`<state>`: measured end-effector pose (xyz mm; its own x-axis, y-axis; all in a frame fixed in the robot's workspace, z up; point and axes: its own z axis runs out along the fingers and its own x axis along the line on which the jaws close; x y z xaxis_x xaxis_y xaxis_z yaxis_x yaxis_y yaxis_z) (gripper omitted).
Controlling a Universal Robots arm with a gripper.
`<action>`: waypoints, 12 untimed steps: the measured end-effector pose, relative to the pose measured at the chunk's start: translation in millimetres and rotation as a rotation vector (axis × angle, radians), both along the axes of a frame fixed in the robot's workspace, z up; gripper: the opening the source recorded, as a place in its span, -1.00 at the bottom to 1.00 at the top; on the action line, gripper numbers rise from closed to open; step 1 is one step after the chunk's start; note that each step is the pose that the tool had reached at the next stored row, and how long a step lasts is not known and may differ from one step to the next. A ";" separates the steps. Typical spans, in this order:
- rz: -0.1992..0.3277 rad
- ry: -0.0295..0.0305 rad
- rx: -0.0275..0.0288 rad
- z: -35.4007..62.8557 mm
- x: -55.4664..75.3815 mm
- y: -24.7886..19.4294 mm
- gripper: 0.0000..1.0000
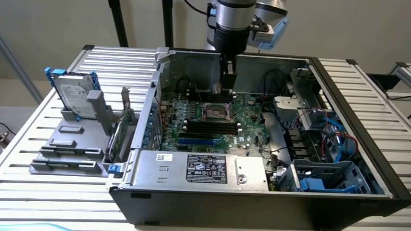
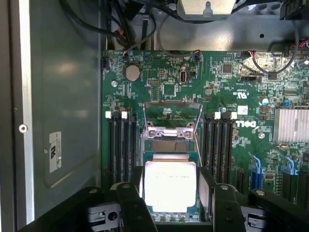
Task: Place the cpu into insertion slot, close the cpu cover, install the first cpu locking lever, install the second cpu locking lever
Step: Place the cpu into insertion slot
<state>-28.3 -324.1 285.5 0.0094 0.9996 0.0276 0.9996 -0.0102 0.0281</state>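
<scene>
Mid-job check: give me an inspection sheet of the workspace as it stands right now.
surface: slatted metal table carrying the open computer case
job's things: cpu held in the gripper above the empty insertion slot; cpu cover raised open
clutter: hard drive and grey brackets beside the case
grippers: gripper low inside the case, holding the cpu
cables: blue cable by the drive bays
surroundings: pale wall, black poles

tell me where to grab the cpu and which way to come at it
Grip the cpu by two opposite side edges, coming straight down from above. It is a thin flat square held face up over the insertion slot, so only its edges give purchase. The claw already grips it that way. The raised cpu cover blocks the hinge side.
</scene>
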 end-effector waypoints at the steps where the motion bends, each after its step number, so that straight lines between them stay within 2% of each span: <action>1: 0.000 0.0000 0.0000 -1.8 -0.3 -0.2 0.08; 12: -0.001 -0.0001 0.0002 -21.8 -4.1 -0.3 0.08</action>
